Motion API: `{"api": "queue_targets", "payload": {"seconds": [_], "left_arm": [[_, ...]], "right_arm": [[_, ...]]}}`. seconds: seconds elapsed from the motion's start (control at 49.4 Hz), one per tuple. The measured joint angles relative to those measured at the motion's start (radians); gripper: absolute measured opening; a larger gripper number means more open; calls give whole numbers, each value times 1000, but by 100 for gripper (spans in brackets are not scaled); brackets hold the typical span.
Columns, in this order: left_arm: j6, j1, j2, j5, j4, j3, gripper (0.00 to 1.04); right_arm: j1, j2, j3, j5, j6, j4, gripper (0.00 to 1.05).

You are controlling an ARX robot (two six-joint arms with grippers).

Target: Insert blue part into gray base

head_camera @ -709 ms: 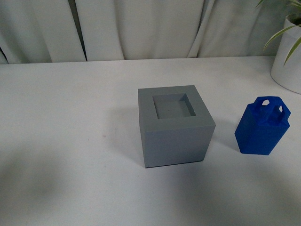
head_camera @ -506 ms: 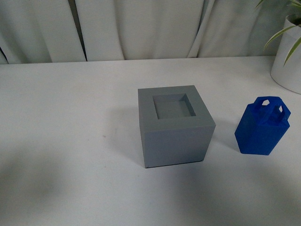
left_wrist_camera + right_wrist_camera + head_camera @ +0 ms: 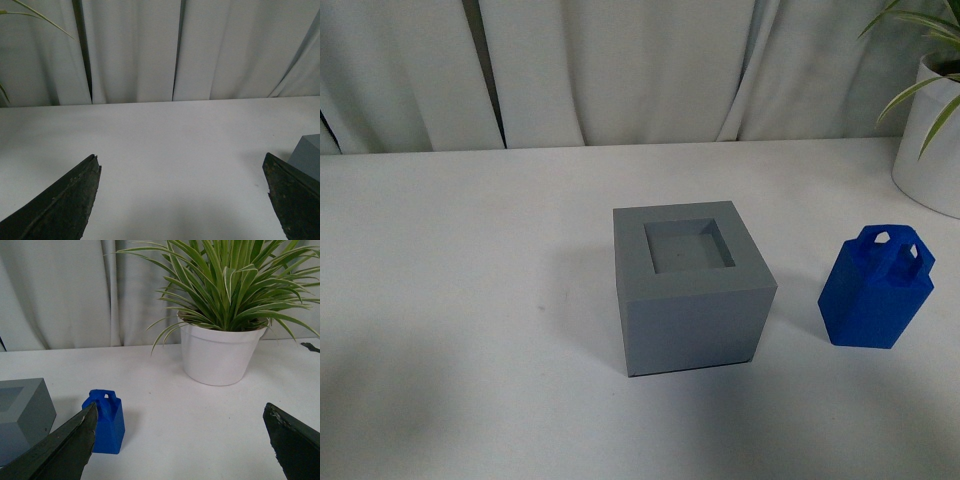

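Observation:
The gray base (image 3: pixel 691 288) stands mid-table in the front view, its square recess facing up and empty. The blue part (image 3: pixel 875 288) stands upright to its right, a gap apart, handle up. Neither arm shows in the front view. The right wrist view shows the blue part (image 3: pixel 106 422) beside the gray base (image 3: pixel 22 415); my right gripper (image 3: pixel 180 440) is open and empty, well back from the blue part. My left gripper (image 3: pixel 181 200) is open and empty over bare table, with a corner of the gray base (image 3: pixel 307 155) past one finger.
A white pot with a striped green plant (image 3: pixel 222 352) stands at the table's back right, also at the front view's right edge (image 3: pixel 930 150). White curtains hang behind the table's far edge.
The front view has shifted slightly: the table's far edge and the objects sit a little lower in frame. The gray base and blue part keep their places relative to each other.

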Motion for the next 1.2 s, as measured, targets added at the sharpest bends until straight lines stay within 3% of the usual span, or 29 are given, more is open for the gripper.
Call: {"api": "queue_targets", "payload": {"seconds": [0.243, 0.324, 0.405, 0.527, 0.587, 0.689, 0.932, 1.094, 1.195], "left_arm": [[0, 0, 0, 0, 0, 0, 99], [0, 0, 0, 0, 0, 0, 99], [0, 0, 0, 0, 0, 0, 99], [0, 0, 0, 0, 0, 0, 99], [0, 0, 0, 0, 0, 0, 99], [0, 0, 0, 0, 0, 0, 99], [0, 0, 0, 0, 0, 0, 99], [0, 0, 0, 0, 0, 0, 99], [0, 0, 0, 0, 0, 0, 99]], "right_arm": [[0, 1, 0, 3, 0, -1, 97], [5, 67, 40, 57, 39, -105, 97], [-48, 199, 84, -16, 69, -79, 97], [-125, 464, 208, -124, 20, 117, 97], [-143, 615, 280, -192, -11, 193, 97], [-137, 833, 422, -279, -59, 185, 97], [-58, 1191, 752, -429, -267, 40, 97], [6, 1371, 943, -545, -511, -269, 97], [34, 1456, 1028, -550, -682, -452, 97]]}}
